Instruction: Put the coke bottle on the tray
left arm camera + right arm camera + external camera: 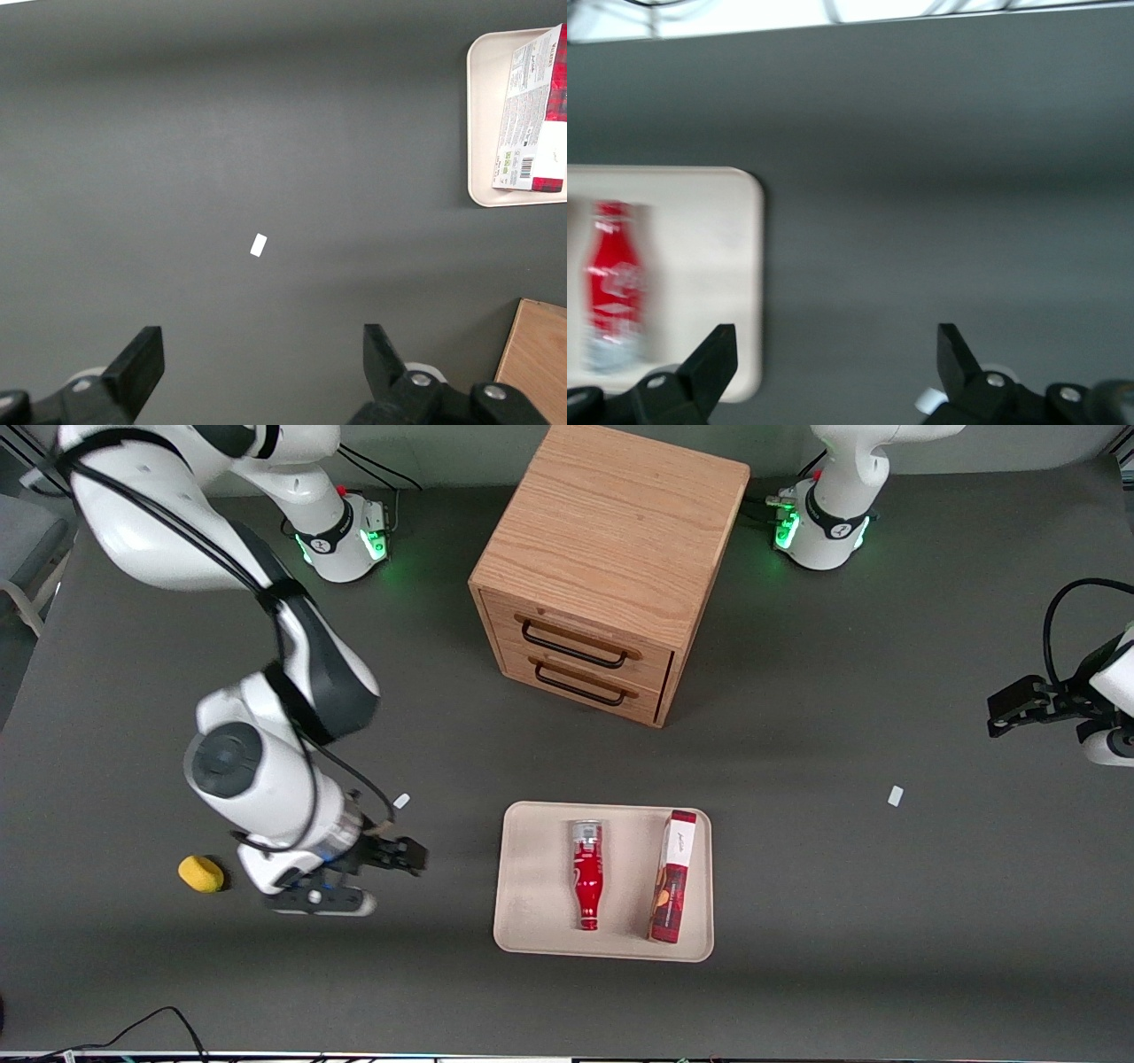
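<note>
The coke bottle [586, 874] is small, red, with white script and a silvery base. It lies on its side in the beige tray [532, 903], neck toward the front camera. It also shows in the right wrist view [613, 283] on the tray [726, 266]. My right gripper [409, 856] is open and empty. It hovers over bare table beside the tray, toward the working arm's end, apart from the bottle. In the right wrist view the gripper [836, 354] holds nothing between its fingers.
A red-and-white box [673, 877] lies in the tray beside the bottle. A wooden two-drawer cabinet [602, 576] stands farther from the front camera. A yellow object [201, 873] sits near the working arm. Small white scraps [401, 801] [895, 795] lie on the table.
</note>
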